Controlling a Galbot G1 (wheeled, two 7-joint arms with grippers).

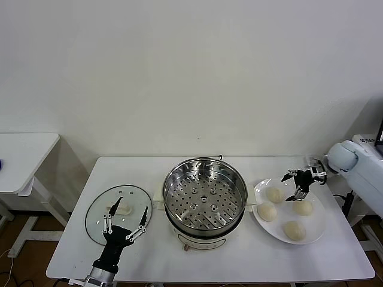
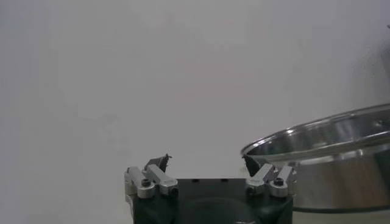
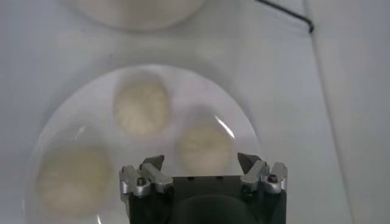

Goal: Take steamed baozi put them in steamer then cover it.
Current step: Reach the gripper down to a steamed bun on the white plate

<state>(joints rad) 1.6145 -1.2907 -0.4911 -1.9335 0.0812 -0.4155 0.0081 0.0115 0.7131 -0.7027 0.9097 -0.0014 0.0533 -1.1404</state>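
Observation:
The steamer stands empty at the table's middle on its cream pot base; its rim also shows in the left wrist view. Four baozi lie on a white plate at the right. My right gripper is open just above the plate, over the far buns. In the right wrist view its open jaws frame one baozi, with others beside it. The glass cover lies flat at the left. My left gripper hangs open over it, empty.
The table's front edge runs close below the pot base and the plate. A second white table stands at the far left. A black cable lies on the table beyond the plate. A white wall stands behind.

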